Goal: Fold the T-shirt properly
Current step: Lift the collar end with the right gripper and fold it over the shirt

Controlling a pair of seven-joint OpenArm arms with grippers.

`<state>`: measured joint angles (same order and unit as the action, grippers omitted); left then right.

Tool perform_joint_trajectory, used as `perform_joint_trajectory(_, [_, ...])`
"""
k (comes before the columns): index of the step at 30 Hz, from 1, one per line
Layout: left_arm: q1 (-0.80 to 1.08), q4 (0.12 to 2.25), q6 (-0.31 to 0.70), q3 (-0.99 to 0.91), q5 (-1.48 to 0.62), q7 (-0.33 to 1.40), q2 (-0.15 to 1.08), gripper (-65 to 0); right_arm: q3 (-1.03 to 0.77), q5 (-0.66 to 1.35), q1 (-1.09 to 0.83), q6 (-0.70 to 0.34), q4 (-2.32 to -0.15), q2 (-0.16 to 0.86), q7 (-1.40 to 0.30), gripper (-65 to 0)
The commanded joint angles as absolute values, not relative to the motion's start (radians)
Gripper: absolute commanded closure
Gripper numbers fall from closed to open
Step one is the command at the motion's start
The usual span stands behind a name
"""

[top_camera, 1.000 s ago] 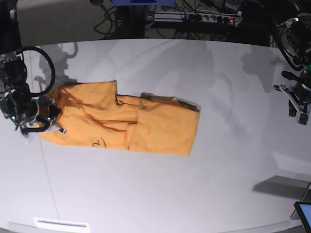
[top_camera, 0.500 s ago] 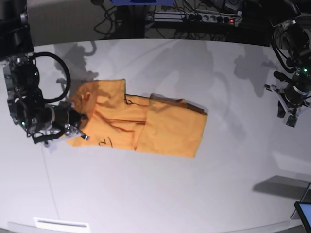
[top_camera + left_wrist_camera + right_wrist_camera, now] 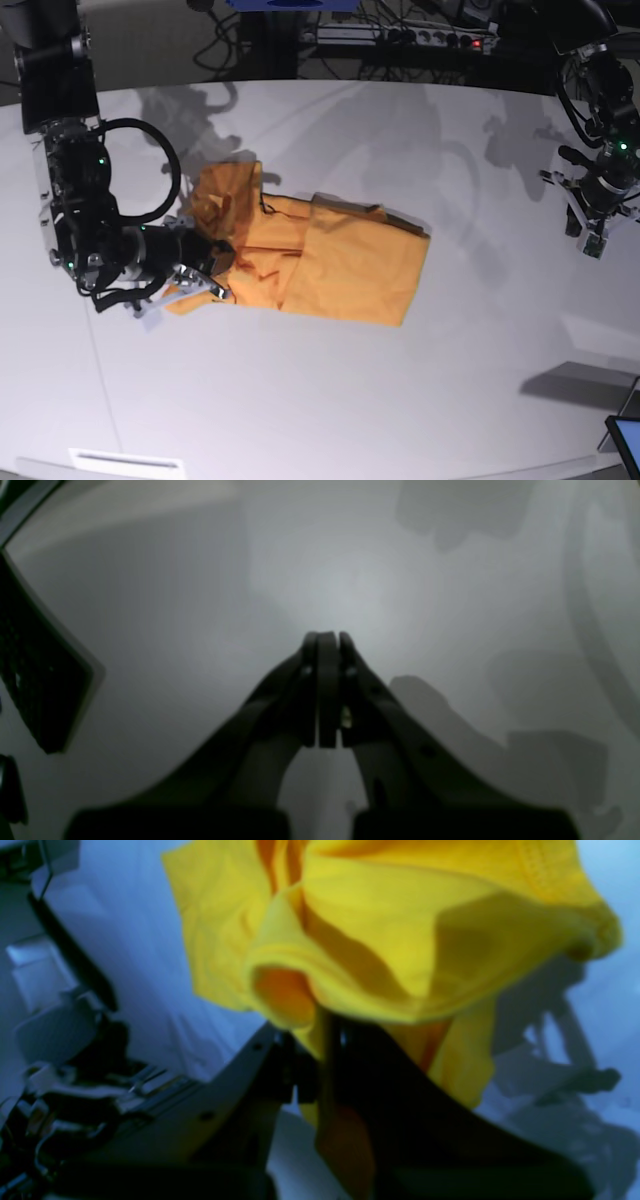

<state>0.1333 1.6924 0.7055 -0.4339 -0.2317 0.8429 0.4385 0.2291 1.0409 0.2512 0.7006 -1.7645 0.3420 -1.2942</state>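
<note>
The orange-yellow T-shirt [image 3: 330,262] lies partly folded on the white table [image 3: 330,390], its left end lifted and bunched. My right gripper [image 3: 215,262] is shut on that left end; in the right wrist view the cloth [image 3: 400,940] drapes over the closed fingers [image 3: 320,1060]. My left gripper [image 3: 592,232] hangs over bare table at the far right, away from the shirt. In the left wrist view it is shut and empty [image 3: 327,640]. The white tag is not visible.
Cables and a power strip [image 3: 400,38] lie beyond the table's far edge. A dark screen corner [image 3: 625,440] sits at the lower right. A white label [image 3: 125,462] lies near the front edge. The table's dark edge shows in the left wrist view [image 3: 35,670].
My right gripper has carried the shirt's left end to the right, over the rest of the shirt, bunching it. The left arm has barely shifted.
</note>
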Motion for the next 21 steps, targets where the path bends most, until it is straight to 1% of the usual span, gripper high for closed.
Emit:
perform_joint_trajectory(1, [0.12,1.705,0.698,-0.443,-0.236,0.825,0.46,0.0,0.231,1.053,0.286,0.698,-1.782,0.346,-1.294,-0.1])
perform_joint_trajectory(5, [0.125,1.705,0.698,-0.441,-0.234,0.825,0.461,0.0,0.323,1.053,0.317,0.698,-1.781,0.346,-1.291,-0.1])
perform_joint_trajectory(9, [0.124,1.704,0.698,-0.421,-0.157,0.822,0.456,0.0,0.386,1.055,0.354,0.698,-1.773,0.328,-1.29,-0.1])
perform_joint_trajectory(14, [0.134,1.704,0.698,-0.334,-0.05,0.786,0.455,0.0,0.389,1.055,0.378,0.698,-1.774,0.297,-1.294,-0.1])
perform_joint_trajectory(21, [0.143,1.658,0.698,-0.334,-0.039,0.78,0.453,0.0,0.39,1.055,0.406,0.698,-1.776,0.292,-1.299,-0.1])
